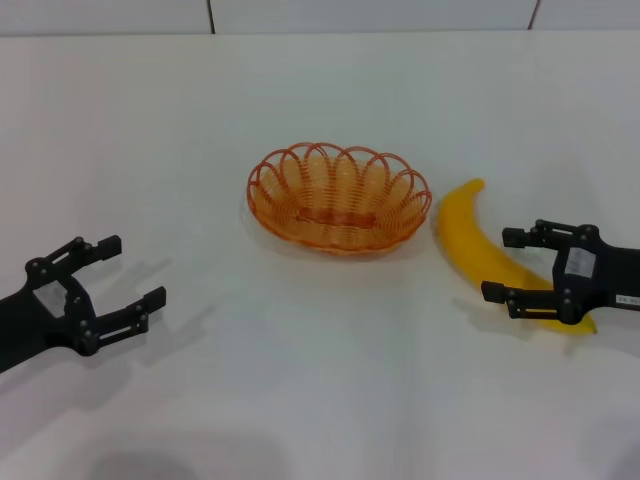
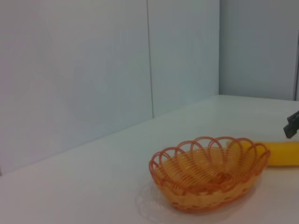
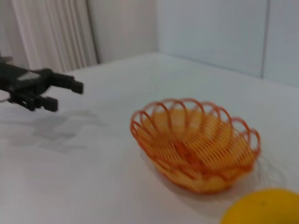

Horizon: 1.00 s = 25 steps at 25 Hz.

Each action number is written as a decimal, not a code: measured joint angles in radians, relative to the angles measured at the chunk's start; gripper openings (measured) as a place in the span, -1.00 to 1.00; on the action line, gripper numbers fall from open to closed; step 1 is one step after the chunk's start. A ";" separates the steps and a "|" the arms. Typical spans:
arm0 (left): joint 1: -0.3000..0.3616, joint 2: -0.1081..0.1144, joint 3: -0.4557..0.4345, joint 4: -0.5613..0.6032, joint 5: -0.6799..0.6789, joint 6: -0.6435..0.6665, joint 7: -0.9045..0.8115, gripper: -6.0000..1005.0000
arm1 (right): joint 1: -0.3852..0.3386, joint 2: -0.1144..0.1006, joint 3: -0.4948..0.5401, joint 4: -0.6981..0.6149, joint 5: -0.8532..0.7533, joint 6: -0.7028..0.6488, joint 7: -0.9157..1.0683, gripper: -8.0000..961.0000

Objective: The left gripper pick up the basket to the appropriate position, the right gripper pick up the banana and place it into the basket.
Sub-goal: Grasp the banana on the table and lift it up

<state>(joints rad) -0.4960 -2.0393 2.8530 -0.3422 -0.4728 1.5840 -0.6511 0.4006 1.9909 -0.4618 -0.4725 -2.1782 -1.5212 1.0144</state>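
The orange wire basket [image 1: 340,198] stands empty in the middle of the white table. The yellow banana [image 1: 472,238] lies just right of it, apart from it. My right gripper [image 1: 506,266] is open, its two fingers either side of the banana's near half. My left gripper [image 1: 136,270] is open and empty at the near left, well away from the basket. The left wrist view shows the basket [image 2: 210,172], one end of the banana [image 2: 282,154] and a right gripper fingertip [image 2: 292,125]. The right wrist view shows the basket [image 3: 196,142], the banana [image 3: 264,207] close below, and the left gripper [image 3: 42,91] far off.
The white table [image 1: 320,400] spreads wide around the objects. Its far edge meets pale wall panels [image 1: 370,15]. A ribbed curtain or panel [image 3: 51,32] stands beyond the table in the right wrist view.
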 joint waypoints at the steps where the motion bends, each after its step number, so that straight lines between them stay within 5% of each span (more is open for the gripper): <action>1: 0.000 0.000 0.000 0.006 0.000 -0.007 0.006 0.75 | 0.000 -0.001 0.000 0.000 -0.006 0.009 0.011 0.69; 25: 0.002 -0.002 0.005 0.019 -0.014 -0.026 0.018 0.75 | 0.013 -0.001 -0.001 0.008 -0.049 0.094 0.070 0.68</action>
<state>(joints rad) -0.4942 -2.0417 2.8577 -0.3236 -0.4868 1.5580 -0.6334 0.4131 1.9896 -0.4633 -0.4645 -2.2268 -1.4270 1.0841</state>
